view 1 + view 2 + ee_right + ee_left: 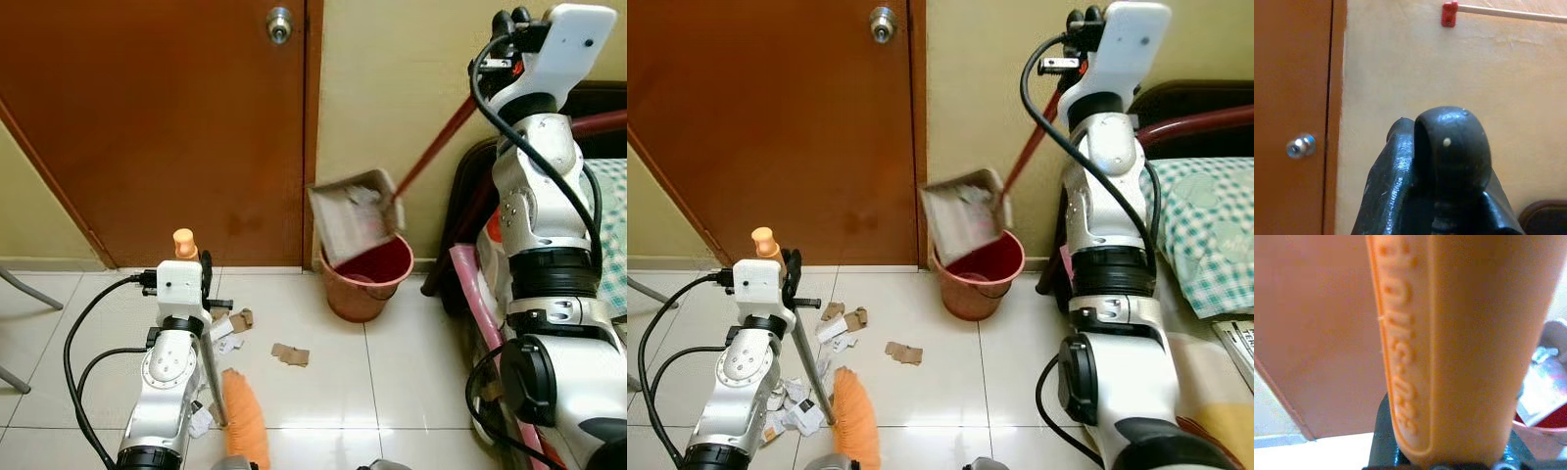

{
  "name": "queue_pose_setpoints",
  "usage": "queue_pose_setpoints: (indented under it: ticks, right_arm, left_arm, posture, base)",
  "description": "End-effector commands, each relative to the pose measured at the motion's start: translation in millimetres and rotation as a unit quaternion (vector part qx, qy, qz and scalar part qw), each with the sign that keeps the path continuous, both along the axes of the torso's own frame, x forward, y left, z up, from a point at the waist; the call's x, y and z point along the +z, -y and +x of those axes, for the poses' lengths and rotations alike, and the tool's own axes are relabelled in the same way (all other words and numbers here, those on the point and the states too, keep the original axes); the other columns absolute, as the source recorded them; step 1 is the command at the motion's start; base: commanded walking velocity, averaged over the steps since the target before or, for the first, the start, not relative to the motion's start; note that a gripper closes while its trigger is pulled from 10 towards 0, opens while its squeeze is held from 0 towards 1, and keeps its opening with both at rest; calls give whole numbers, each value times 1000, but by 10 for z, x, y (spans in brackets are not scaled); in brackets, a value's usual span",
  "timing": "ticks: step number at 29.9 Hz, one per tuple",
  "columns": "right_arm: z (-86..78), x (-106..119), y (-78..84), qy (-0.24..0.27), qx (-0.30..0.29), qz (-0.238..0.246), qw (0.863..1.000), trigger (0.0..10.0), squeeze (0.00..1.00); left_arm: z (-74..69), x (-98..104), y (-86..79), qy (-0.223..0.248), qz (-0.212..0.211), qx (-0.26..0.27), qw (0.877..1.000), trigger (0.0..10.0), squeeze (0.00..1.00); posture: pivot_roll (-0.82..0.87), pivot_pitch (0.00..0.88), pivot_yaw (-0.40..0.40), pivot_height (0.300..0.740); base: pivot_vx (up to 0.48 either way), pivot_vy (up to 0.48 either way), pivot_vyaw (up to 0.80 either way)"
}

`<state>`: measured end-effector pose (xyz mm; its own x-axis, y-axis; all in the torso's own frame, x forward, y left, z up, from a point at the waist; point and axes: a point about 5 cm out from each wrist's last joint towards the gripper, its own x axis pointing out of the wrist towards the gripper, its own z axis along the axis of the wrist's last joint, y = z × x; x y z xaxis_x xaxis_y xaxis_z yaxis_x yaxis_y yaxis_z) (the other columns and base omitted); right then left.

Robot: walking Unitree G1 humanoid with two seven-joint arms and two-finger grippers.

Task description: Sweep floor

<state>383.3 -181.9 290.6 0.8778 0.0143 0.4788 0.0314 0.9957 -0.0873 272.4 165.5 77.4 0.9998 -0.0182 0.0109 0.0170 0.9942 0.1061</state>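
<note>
Dustpan (353, 217) tipped over bucket (367, 279), below right gripper (517, 22) clamped on its handle | left gripper (201, 266) closed around broom (245, 416) handle | scraps (290, 353) on floor beyond broom

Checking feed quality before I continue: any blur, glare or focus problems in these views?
Left eye view: sharp, evenly lit, soft glare on floor tiles. Left wrist view: broom handle so close it is soft and washed orange. Right wrist view: right gripper dark, slightly out of focus; doorknob glints.
</note>
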Motion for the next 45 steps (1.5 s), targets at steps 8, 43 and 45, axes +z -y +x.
queue_pose_setpoints:
  ticks: [8, 43, 45]
  right_arm:
    - [-88, 71, -312, 83, 18, -102, 991, 10000, 0]
    - [-353, -351, -909, 134, 143, -235, 952, 10000, 0]
    - [-369, -191, -958, 142, 160, -195, 957, 10000, 0]
  left_arm:
    - [23, 32, 6, 0, 3, -5, 1000, 10000, 0]
    - [23, 3, 99, -1, -5, -5, 1000, 10000, 0]
    - [26, 4, 96, -1, -5, -4, 1000, 10000, 0]
  posture:
    - [10, 18, -12, 740]
    - [-3, 20, -38, 740]
    - [-6, 19, -35, 740]
  base:
    - [0, 0, 0]
    - [0, 0, 0]
    - [0, 0, 0]
